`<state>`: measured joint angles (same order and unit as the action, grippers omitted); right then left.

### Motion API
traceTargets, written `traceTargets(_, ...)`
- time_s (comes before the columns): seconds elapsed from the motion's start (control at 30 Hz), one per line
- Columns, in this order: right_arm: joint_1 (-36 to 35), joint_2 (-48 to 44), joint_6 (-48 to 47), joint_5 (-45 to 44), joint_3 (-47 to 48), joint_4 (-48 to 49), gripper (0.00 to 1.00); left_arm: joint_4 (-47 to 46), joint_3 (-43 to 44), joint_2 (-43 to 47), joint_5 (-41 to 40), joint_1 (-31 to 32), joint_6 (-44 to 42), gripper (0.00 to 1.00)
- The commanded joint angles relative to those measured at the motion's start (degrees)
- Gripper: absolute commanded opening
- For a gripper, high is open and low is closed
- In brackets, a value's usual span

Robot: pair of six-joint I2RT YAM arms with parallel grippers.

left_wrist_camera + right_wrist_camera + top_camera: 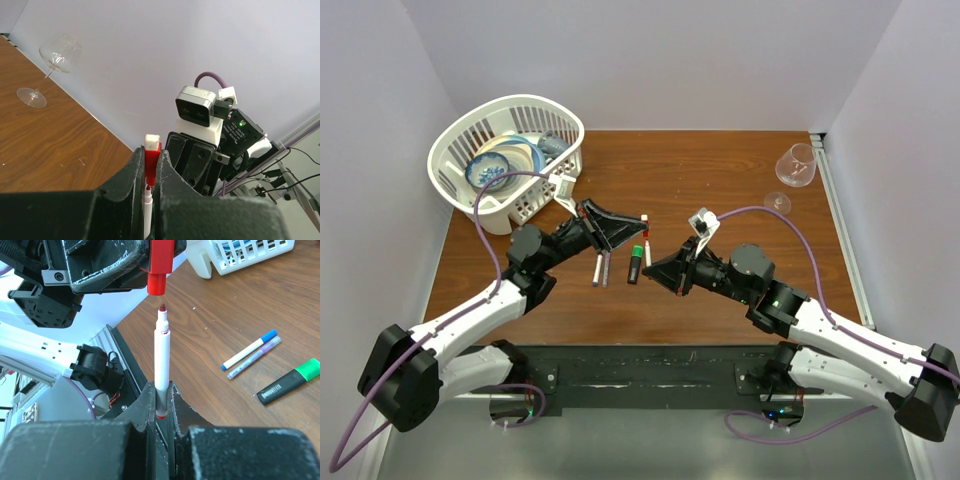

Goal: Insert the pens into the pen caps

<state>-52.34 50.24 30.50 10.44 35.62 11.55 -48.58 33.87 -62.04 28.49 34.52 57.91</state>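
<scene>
My left gripper (632, 226) is shut on a red pen cap (645, 222) and holds it above the table with its open end toward the right arm. In the left wrist view the red cap (151, 159) sits between the fingers. My right gripper (657, 266) is shut on a white pen (648, 250) with a red tip. In the right wrist view the white pen (161, 360) points up at the red cap (160, 265), its tip just short of the opening. A blue-capped white pen (248, 350), a purple pen (256, 358) and a black marker with a green cap (292, 381) lie on the table.
A white basket (480, 210) holding bowls stands at the back left. A wine glass (795, 168) stands upright at the back right. The loose pens (602, 269) and the marker (636, 263) lie just below the two grippers.
</scene>
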Motion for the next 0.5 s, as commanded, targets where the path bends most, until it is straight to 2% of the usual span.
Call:
traceTargets(0.0,-0.1,-0.7,0.5,-0.2,2.1,2.7,0.0,-1.6,0.4,0.3,-0.2,-0.1,-1.7,0.0)
traceTargets(0.47,0.0,-0.2,0.7,-0.6,2.8,2.8,0.0,-2.6,-0.2,-1.1,-0.5,1.2,-1.7,0.0)
